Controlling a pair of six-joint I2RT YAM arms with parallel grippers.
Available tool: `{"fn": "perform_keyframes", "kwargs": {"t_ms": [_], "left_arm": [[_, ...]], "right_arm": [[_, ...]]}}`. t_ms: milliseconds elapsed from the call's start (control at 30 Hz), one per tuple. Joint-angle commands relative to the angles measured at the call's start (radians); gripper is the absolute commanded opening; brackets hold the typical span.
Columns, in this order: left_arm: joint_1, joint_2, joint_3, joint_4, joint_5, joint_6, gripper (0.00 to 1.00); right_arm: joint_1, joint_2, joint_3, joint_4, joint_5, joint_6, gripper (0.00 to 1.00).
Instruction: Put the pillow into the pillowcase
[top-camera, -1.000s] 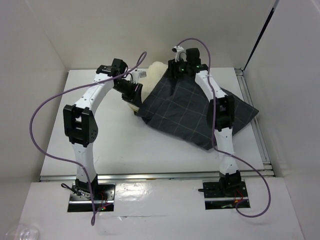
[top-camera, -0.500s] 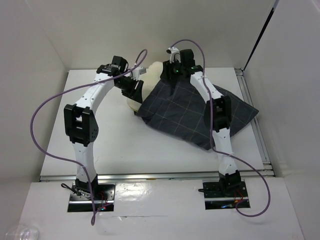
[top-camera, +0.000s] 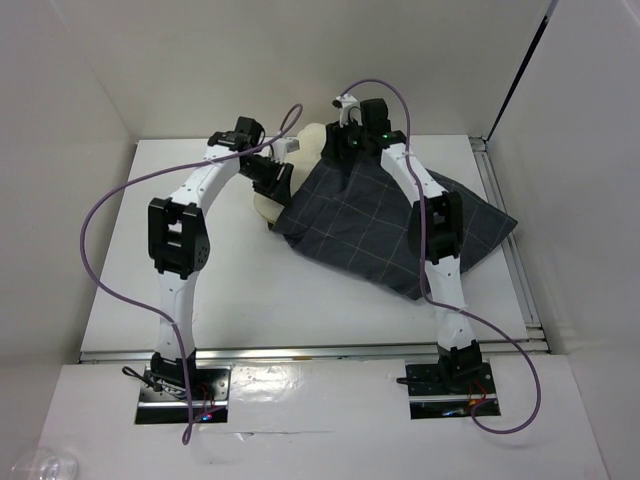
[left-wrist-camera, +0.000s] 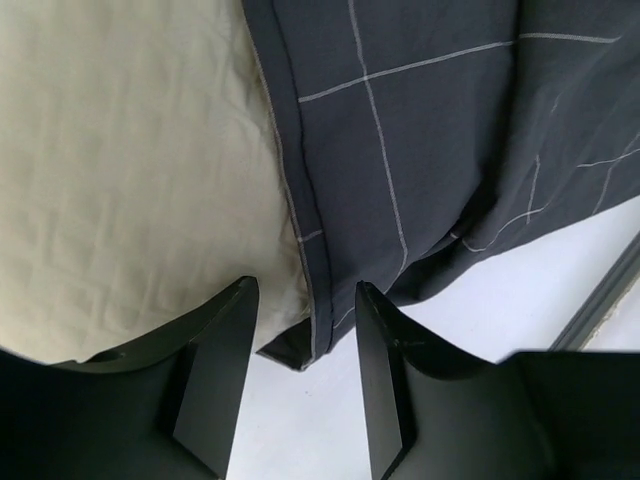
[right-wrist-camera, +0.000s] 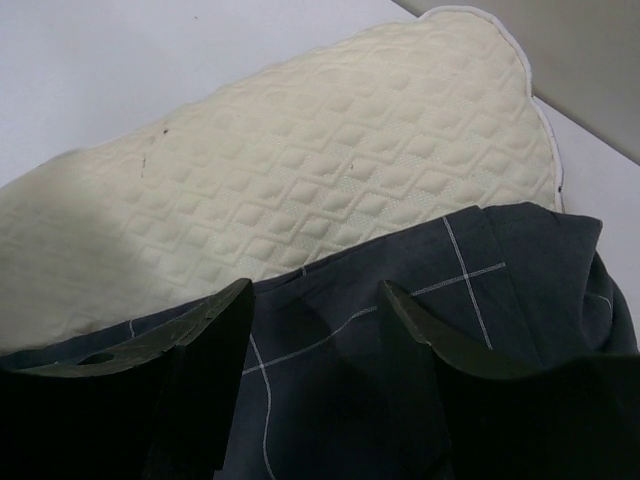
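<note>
The left arm has swung inward, bringing the left gripper (left-wrist-camera: 305, 300) over the pillowcase (left-wrist-camera: 430, 150) hem, fingers apart. The right gripper (right-wrist-camera: 315, 295) hovers at the case mouth, fingers also apart. The pillow (right-wrist-camera: 300, 170) lies only partly inside, so re-gripping the hem likely follows.

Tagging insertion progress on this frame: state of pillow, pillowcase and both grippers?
pillow: partly inside the pillowcase, far end uncovered.
pillowcase: wrinkled, hem lying partway over the pillow.
left gripper: open above the hem corner, holding nothing.
right gripper: fingers apart with pillowcase fabric between them; grip unclear.
</note>
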Motion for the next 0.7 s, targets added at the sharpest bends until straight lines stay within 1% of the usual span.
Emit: {"fn": "perform_keyframes", "kwargs": {"t_ms": [0,100,167,267,300,333,433,467,500,567,600,667], "left_arm": [[-0.001,0.024,0.047,-0.004,0.095,0.017,0.57],[-0.001,0.05,0.08,-0.017,0.143,0.017,0.54],[-0.001,0.066,0.094,-0.027,0.163,0.008,0.54],[-0.001,0.078,0.103,-0.036,0.206,-0.003,0.5],[-0.001,0.078,0.094,-0.036,0.227,-0.003,0.47],[-0.001,0.087,0.094,-0.015,0.237,-0.003,0.36],[-0.001,0.087,0.083,0.005,0.22,-0.016,0.12],[-0.001,0.096,0.083,0.006,0.202,-0.016,0.0],[-0.001,0.087,0.065,0.024,0.18,-0.026,0.0],[0.019,0.052,0.027,0.076,0.087,-0.071,0.0],[0.031,0.0,-0.022,0.151,0.055,-0.088,0.0],[0.076,-0.063,-0.067,0.231,-0.066,-0.142,0.0]], "right_arm": [[0.006,-0.026,0.0,0.035,0.017,-0.025,0.6],[0.006,-0.035,-0.009,0.035,0.017,-0.025,0.6],[0.006,-0.035,-0.009,0.035,0.027,-0.025,0.6],[0.006,-0.044,-0.009,0.035,0.027,-0.025,0.61],[0.006,-0.045,-0.009,0.035,0.036,-0.025,0.61],[0.006,-0.045,-0.009,0.035,0.036,-0.025,0.61],[0.006,-0.055,-0.018,0.046,0.036,-0.025,0.64],[0.006,-0.055,-0.018,0.046,0.036,-0.025,0.64],[0.006,-0.066,-0.018,0.046,0.036,-0.025,0.64],[0.006,-0.08,-0.027,0.055,0.027,-0.016,0.64],[0.006,-0.08,-0.027,0.064,0.016,-0.016,0.64],[0.006,-0.11,-0.046,0.074,-0.028,-0.002,0.65]]}}
